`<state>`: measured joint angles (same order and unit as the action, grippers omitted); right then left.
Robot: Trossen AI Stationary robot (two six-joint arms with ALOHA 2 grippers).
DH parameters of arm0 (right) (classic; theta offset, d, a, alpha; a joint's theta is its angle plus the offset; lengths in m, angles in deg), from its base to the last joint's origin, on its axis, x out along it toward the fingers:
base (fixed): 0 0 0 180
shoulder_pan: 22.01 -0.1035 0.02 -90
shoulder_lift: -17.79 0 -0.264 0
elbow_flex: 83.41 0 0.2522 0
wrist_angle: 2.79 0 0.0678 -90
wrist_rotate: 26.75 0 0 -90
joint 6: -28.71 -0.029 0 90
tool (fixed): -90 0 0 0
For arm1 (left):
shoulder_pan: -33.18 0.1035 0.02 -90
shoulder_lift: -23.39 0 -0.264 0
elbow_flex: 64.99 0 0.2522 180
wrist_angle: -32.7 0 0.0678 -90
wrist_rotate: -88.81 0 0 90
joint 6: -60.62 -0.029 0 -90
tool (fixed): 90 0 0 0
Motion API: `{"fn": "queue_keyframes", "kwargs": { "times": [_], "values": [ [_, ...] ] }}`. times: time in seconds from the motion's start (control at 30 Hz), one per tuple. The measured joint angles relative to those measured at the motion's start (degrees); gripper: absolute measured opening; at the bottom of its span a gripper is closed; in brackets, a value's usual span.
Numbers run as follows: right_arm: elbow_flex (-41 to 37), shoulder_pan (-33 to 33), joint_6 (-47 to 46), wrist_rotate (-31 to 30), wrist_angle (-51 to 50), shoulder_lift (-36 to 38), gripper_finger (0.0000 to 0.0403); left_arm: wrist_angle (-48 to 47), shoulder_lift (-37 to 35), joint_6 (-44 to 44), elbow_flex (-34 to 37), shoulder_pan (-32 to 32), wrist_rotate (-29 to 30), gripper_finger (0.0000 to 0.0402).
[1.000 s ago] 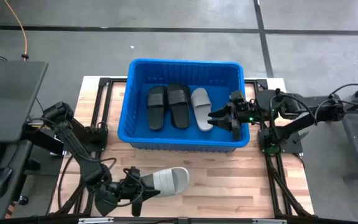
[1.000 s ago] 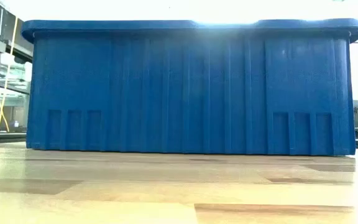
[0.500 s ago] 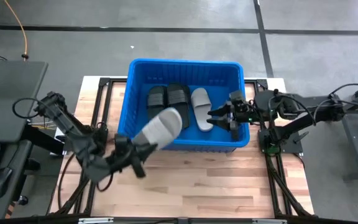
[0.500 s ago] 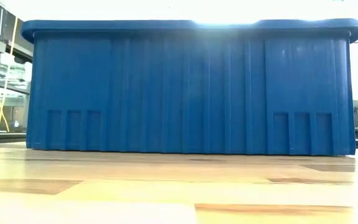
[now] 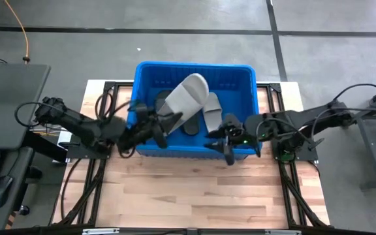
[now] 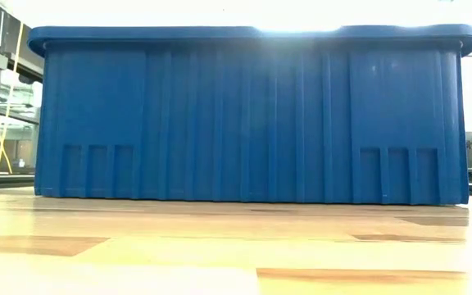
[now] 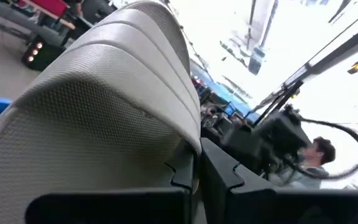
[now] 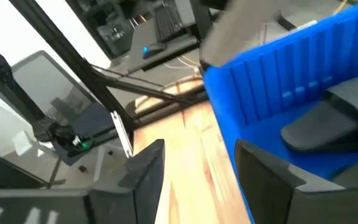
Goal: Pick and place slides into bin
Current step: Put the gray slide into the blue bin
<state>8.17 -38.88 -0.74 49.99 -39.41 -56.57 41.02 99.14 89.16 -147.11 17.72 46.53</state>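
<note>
The blue bin (image 5: 250, 140) stands at the table's far middle, and its ribbed near wall (image 6: 252, 115) fills the low view. My left gripper (image 5: 156, 128) is shut on a light grey slide (image 5: 185, 96) above the bin's left half. It fills the left half of the left wrist view (image 7: 98, 118). In the bin lie black slides (image 5: 190, 124) and a second light grey slide (image 5: 213, 111), partly hidden by the held one. My right gripper (image 5: 218, 141) is open and empty over the bin's near wall, right of middle. My left gripper pinches the grey slide's edge at the end nearest it (image 7: 185, 146) between its two fingers (image 7: 180, 171). The fingers come from the table's left, slanting upward. The slide is lifted clear, tilted, and its free end (image 5: 196, 83) points up and toward the far right over the bin.
Bare wooden table top (image 5: 194, 186) lies in front of the bin. Black frame rails (image 5: 286, 176) run along the table's sides. The right wrist view shows the bin's wall (image 8: 272, 74), a black slide inside (image 8: 328, 124) and a desk with equipment (image 8: 61, 137) beyond the table.
My left gripper has carried the grey slide from the table's near part up and toward the far edge, to above the bin, and the slide has tipped up. My right gripper has moved from the bin's right wall toward the left and near, to the bin's near wall.
</note>
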Motion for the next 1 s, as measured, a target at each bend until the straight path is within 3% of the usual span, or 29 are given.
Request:
{"fn": "queue_keyframes", "kwargs": {
  "times": [0.2, 0.4, 0.67, 1.0],
  "values": [
    [0.00, -0.45, 1.64, -1.93, 5.50, -3.14, 0.0224, 0.52, 0.05, 0.18, 0.00, 4.26, -5.78, 0.0000],
    [0.00, 1.56, 2.63, -3.21, 14.68, -5.93, 0.0255, 0.79, 0.09, 0.33, 0.02, 5.89, -7.02, 0.0000],
    [0.00, 4.23, -0.41, -2.18, 16.57, -8.53, 0.0260, 2.13, 0.00, -1.01, 0.02, 6.07, -9.44, 0.0000],
    [0.04, 6.19, 1.62, -8.03, 19.21, -8.53, 0.0260, 2.56, -0.09, 0.01, 0.02, 6.07, -11.29, 0.0000]
  ]
}}
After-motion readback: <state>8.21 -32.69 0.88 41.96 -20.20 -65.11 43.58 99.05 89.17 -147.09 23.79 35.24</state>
